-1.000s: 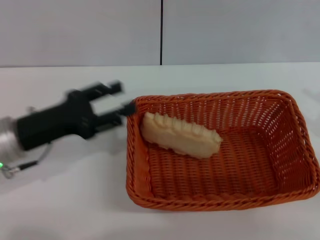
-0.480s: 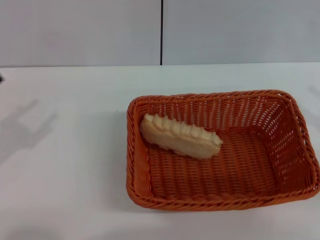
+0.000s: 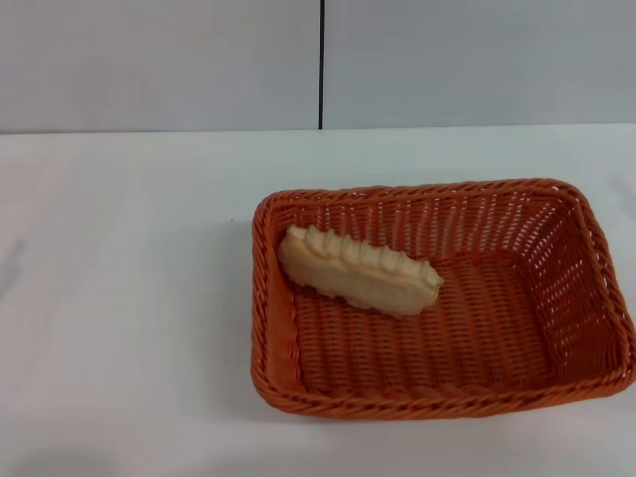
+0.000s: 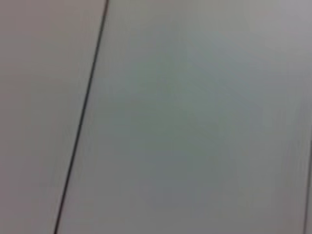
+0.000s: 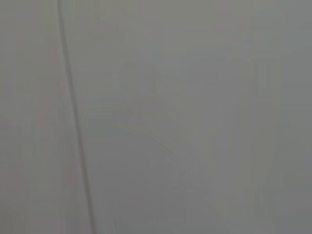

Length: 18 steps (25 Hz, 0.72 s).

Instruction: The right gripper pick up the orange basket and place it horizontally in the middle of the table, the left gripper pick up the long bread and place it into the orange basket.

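The orange basket (image 3: 437, 298) lies lengthwise across the white table (image 3: 129, 328), a little right of its middle. Inside it, the long bread (image 3: 358, 270) leans against the basket's left inner wall, ridged top up and tilted. Neither gripper shows in the head view. Both wrist views hold only a plain grey wall with a dark seam line, so no fingers appear there either.
A grey wall with a vertical dark seam (image 3: 321, 65) rises behind the table's far edge. Bare white tabletop stretches to the left of the basket and in front of it.
The left gripper, open beside the basket's left rim one second ago, has withdrawn to the left and out of view. Its faint shadow still shows at the table's left edge. Basket and bread have not moved.
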Tool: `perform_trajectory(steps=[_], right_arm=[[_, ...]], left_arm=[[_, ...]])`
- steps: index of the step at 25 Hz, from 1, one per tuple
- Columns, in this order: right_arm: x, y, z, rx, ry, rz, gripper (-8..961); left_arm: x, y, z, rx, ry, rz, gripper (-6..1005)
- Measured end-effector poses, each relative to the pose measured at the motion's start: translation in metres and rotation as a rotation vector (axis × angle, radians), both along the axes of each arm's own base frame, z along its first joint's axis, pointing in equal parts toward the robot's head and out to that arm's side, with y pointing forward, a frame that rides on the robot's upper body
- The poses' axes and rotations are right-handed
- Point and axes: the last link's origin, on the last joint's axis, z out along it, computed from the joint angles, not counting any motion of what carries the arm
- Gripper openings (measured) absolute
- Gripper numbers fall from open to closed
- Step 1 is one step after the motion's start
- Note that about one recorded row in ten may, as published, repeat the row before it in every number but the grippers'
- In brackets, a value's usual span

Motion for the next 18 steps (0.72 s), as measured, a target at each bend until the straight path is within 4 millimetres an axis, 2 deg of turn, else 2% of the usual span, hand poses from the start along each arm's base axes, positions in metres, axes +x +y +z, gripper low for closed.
perform_trajectory(steps=[8,13,18], right_arm=[[0.014,-0.001,-0.001,0.078,0.019,-0.056,725],[0.015,0.0,0.005,0.104,0.029,-0.055,725],[0.017,-0.001,-0.002,0.097,0.041,-0.064,725]], left_arm=[[-0.001,-0.008,-0.006,0.028,-0.01,0.001,723],[-0.003,-0.012,-0.008,0.046,-0.027,0.01,723],[-0.003,-0.012,-0.01,0.045,-0.021,0.009,723]])
